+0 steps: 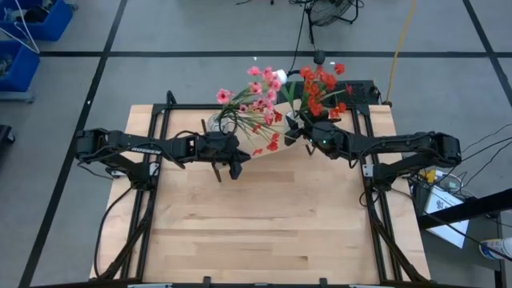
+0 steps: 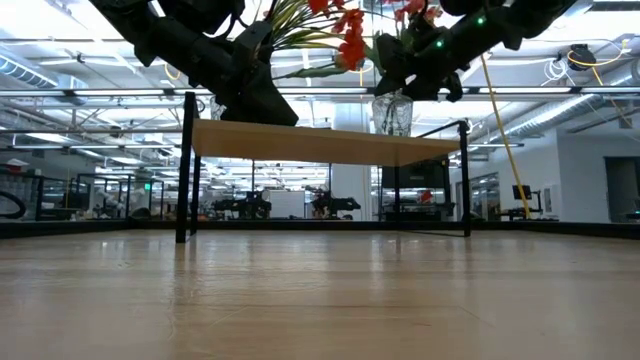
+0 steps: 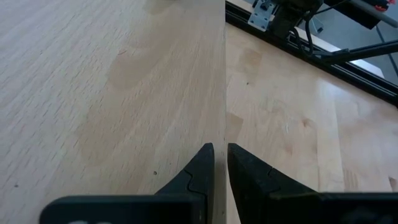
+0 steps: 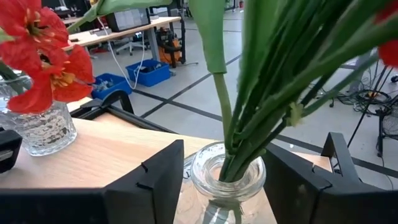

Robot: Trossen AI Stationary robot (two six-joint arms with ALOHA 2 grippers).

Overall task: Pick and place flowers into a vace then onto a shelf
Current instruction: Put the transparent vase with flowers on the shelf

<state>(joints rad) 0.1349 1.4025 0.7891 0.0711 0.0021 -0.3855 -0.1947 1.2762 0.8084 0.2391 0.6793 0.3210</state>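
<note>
Your left arm reaches in from the left side, its left gripper (image 1: 227, 166) near the table's far middle, fingers (image 3: 200, 171) drawn nearly together with only a thin slit between them. Your right arm stretches in from the right side, elbow bent, its right gripper (image 4: 222, 180) just across from the left one. The right fingers (image 4: 158, 174) stand apart, one on each side, touching nothing.

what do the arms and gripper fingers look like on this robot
Both arms are dark, jointed links with black cables trailing to their bases. The left gripper has flat black fingers tapering to points with notched inner edges. The right gripper has broad black angular fingers with the same notch.
</note>
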